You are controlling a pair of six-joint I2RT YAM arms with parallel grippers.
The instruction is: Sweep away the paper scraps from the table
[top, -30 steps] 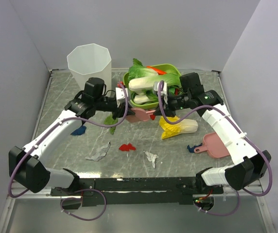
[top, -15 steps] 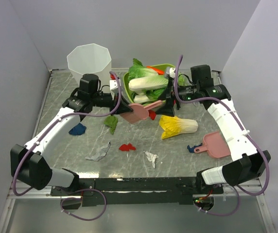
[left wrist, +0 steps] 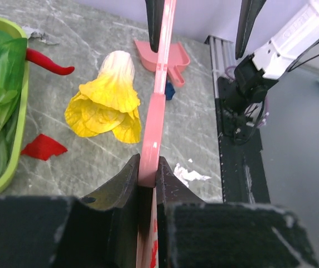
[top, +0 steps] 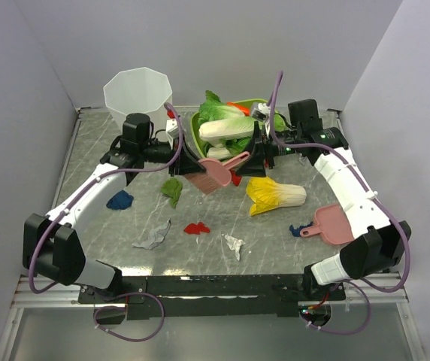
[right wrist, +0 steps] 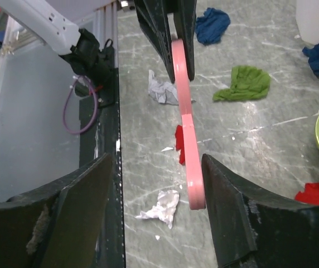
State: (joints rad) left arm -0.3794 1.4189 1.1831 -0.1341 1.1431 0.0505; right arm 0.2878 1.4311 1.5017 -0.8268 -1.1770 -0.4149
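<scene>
My left gripper is shut on a pink brush, held above the table in front of the green tray. In the left wrist view the jaws pinch its thin edge. The handle reaches between my right gripper's open fingers, close to the right finger; whether they touch is unclear. Paper scraps lie on the table: blue, green, white-grey, red, white, and red under the brush.
A green tray of toy greens and a chilli stands at the back, beside a white bin. A yellow-and-white toy cabbage lies right of centre. A pink dustpan with a small blue scrap sits at the right.
My right gripper has opened off the pink brush and risen a little. The left gripper keeps the brush and has lifted it a little, toward the back.
</scene>
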